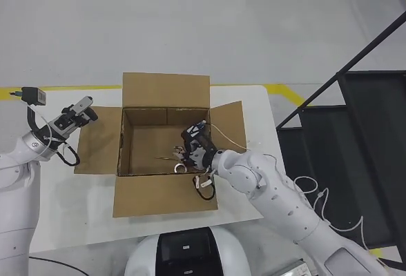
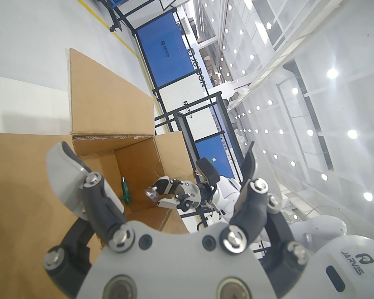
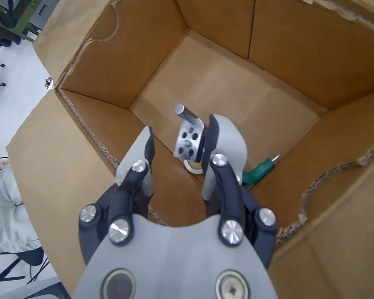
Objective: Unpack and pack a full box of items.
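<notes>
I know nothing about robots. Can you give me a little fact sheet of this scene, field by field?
Setting: open cardboard box on a white table
On the box floor: white ring; green-handled screwdriver in a corner
Right gripper: inside the box, open, with a metal block with holes against one finger
Left gripper: open, over a side flap of the box, holding nothing

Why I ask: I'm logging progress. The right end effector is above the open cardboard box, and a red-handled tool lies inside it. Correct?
Not quite. The tool has a green handle, not a red one; the right wrist view shows it. The rest stands: the right end effector is above the open cardboard box, with the tool inside it.
</notes>
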`<state>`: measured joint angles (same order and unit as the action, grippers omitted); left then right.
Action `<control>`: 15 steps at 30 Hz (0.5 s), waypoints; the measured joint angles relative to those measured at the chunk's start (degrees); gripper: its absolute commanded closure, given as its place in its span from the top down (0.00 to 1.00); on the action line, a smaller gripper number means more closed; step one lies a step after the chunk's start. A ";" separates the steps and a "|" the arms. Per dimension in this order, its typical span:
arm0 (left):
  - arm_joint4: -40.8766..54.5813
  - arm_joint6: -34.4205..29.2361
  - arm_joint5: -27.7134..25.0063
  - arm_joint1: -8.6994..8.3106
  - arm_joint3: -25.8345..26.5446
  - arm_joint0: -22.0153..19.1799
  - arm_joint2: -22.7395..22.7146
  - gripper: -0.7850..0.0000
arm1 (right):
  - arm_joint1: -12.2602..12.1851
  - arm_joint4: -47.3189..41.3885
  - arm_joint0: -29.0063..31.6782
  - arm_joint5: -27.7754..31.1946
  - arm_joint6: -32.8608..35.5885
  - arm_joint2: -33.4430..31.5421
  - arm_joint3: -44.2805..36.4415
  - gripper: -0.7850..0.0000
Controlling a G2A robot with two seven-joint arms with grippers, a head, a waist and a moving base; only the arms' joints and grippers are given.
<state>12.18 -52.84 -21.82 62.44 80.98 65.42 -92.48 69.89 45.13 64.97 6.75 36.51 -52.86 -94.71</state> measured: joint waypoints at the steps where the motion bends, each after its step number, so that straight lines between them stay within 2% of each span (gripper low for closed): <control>1: 0.00 0.00 0.00 0.00 0.00 0.00 0.00 1.00 | 0.00 -0.40 0.03 0.69 0.05 -0.05 -0.08 1.00; 4: 0.00 0.00 0.00 0.00 0.00 0.00 0.00 1.00 | -0.32 -3.36 0.75 4.01 1.99 -1.20 -0.92 1.00; 8: 0.00 0.00 0.00 0.00 0.00 0.00 0.00 1.00 | -1.36 -11.23 2.53 10.45 8.43 -4.73 -3.56 1.00; 12: 0.00 0.00 0.00 0.00 0.00 0.00 0.00 1.00 | -3.26 -23.03 6.08 16.10 17.28 -12.24 -7.71 1.00; 15: 0.00 0.00 0.00 0.00 0.00 0.00 0.00 1.00 | -4.63 -33.39 8.52 16.99 24.07 -18.81 -10.30 1.00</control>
<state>12.18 -52.84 -21.82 62.44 80.98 65.42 -92.48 65.26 11.74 73.50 23.73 60.58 -71.67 -105.01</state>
